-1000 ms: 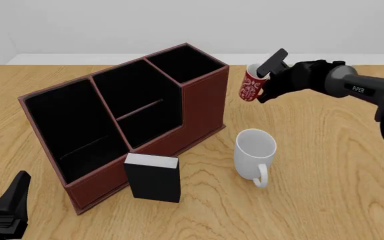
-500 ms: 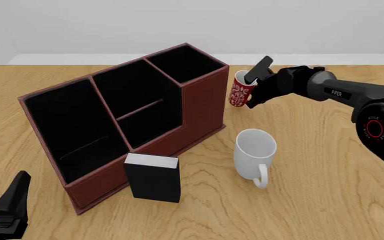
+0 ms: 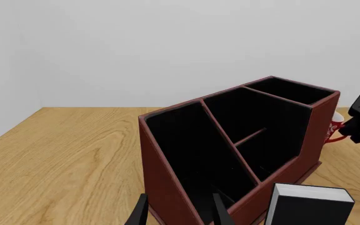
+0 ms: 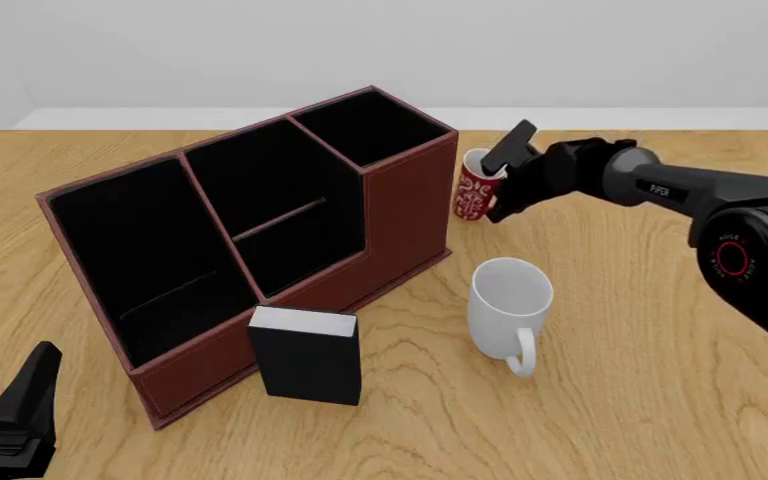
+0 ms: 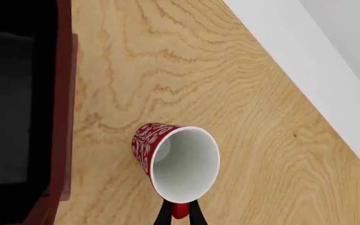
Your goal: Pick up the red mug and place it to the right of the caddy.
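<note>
Right pincer (image 4: 502, 178) is clamped on the handle of the red mug (image 4: 475, 189), which sits upright just beside the caddy (image 4: 404, 215), at its right end, low over or on the surface (image 4: 624, 330).

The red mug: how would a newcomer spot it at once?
Find the big red-brown caddy; just past its right end sits the red mug, handle pinched by the right gripper. It is smaller than the plain white mug and carries a white pattern.
</note>
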{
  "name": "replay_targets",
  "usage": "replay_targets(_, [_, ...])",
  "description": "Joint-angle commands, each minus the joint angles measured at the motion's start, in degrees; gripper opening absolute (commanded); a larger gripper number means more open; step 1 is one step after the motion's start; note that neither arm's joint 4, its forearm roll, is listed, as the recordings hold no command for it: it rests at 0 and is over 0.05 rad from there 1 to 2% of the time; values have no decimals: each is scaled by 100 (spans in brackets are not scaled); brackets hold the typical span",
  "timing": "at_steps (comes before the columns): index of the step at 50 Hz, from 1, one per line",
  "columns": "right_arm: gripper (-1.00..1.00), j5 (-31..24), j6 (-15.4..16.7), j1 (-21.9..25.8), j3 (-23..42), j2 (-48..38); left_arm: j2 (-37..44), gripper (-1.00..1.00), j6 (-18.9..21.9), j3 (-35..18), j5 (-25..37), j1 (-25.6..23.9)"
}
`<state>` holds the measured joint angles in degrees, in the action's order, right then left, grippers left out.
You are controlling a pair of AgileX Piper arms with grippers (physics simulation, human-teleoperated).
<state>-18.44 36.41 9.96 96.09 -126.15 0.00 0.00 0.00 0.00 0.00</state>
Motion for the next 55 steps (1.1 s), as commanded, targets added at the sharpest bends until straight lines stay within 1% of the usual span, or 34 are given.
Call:
replay_targets(1, [-100,-8,-78,15,57,-15,0,100,0,0,0,0])
replay_targets(22, [-100,21,24,-2,54,-145,0,100,0,0,0,0])
replay_targets(24, [-100,59,74,-21,15,-165,0,100,0,0,0,0])
replay_targets(35, [-100,13,72,62,13,-186,0,100,0,0,0,0])
replay_targets(55, [-100,79,75,206,-243,-49,0,100,0,0,0,0])
